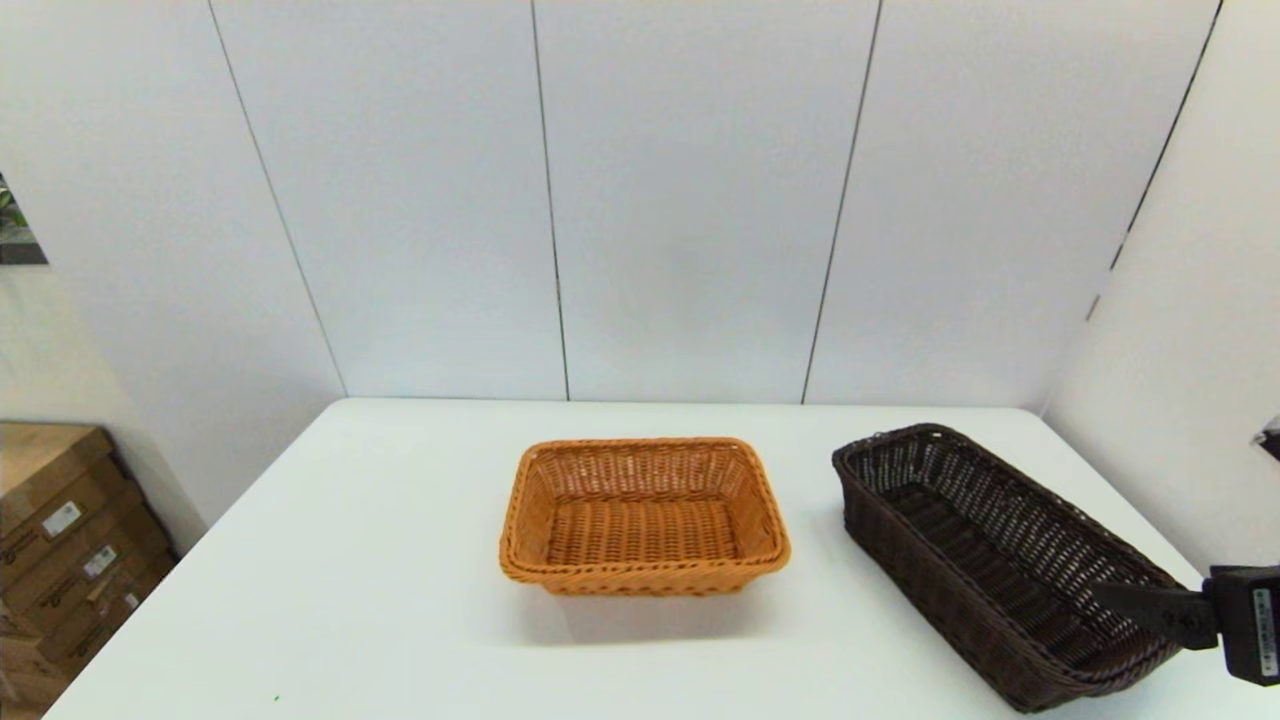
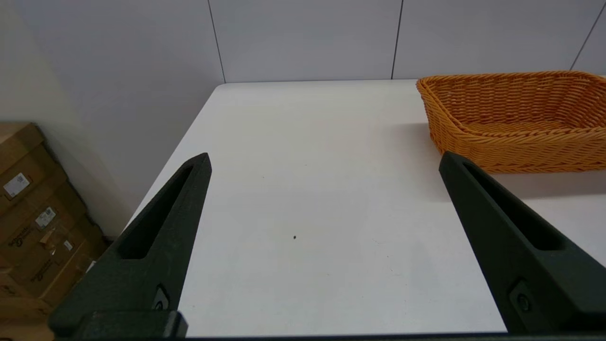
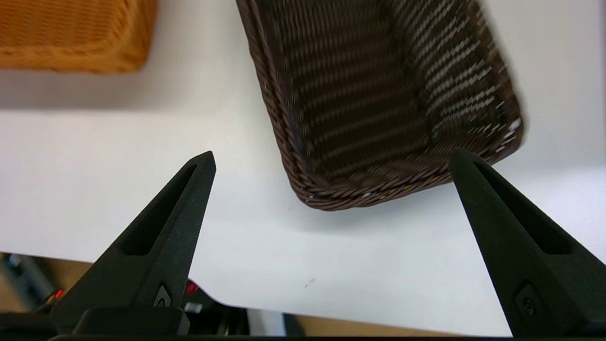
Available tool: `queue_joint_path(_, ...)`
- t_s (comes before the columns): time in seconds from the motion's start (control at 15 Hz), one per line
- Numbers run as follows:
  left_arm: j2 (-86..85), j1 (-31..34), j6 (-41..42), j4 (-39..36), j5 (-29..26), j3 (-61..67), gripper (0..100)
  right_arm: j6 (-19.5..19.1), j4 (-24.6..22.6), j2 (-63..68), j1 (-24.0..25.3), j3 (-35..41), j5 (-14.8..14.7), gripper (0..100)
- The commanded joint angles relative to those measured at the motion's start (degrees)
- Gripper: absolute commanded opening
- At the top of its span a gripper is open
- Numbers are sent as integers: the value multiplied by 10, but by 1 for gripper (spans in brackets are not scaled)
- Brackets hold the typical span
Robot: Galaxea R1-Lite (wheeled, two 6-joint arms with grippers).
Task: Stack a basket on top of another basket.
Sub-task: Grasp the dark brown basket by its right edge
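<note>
Nearest the head camera, at the lower right corner, the right gripper (image 1: 1135,598) reaches in from the table's front-right edge, its black fingers over the near end of the dark basket (image 1: 990,560). Seen from the right wrist, the two fingers stand wide apart and hold nothing — the near short rim of the dark basket (image 3: 378,109) lies between and beyond their tips, not touched by either.

That dark basket sits on the right side of the white table (image 1: 380,560), long and narrow, set at a slant so that its near end points to the front-right corner and its far end toward the middle back. It is upright and has nothing in it.

Left of it, about mid-table and clearly apart from it, stands the orange basket (image 1: 643,515), upright, its long side square to the table's front edge, also with nothing in it. Neither basket rests on the other.

From the left wrist, the left gripper (image 2: 324,163) hangs over the bare left part of the table, fingers spread wide and gripping nothing; the orange basket (image 2: 516,118) lies ahead of it and off to one side, well clear of both fingertips.

Beyond the table's left edge, brown cardboard boxes (image 1: 60,540) are stacked on the floor — behind everything stands a pale panelled wall (image 1: 690,200).
</note>
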Motion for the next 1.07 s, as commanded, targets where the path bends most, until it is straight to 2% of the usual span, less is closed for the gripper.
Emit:
queue_joint_path(0.07,-1,0,0,0,0,1,100,57,7,118,-12,-33,-29,100)
queue_joint_path(0.33,-1,0,0,0,0,1,100,198,8,172,-12,-20,-108,100)
queue_joint_path(0.4,-1,0,0,0,0,1,100,232,18,176,-12,-20,-128,100)
queue_joint_path(0.53,-1,0,0,0,0,1,100,289,68,187,-14,-30,-173,100)
queue_joint_path(0.67,-1,0,0,0,0,1,100,348,110,212,-13,-45,-180,100)
queue_joint_path(0.87,-1,0,0,0,0,1,100,411,139,241,-13,-73,-177,100)
queue_joint_path(1.0,-1,0,0,0,0,1,100,460,159,272,-10,-89,-170,100)
queue_joint_path(1.07,-1,0,0,0,0,1,100,472,157,287,-10,-94,-160,100)
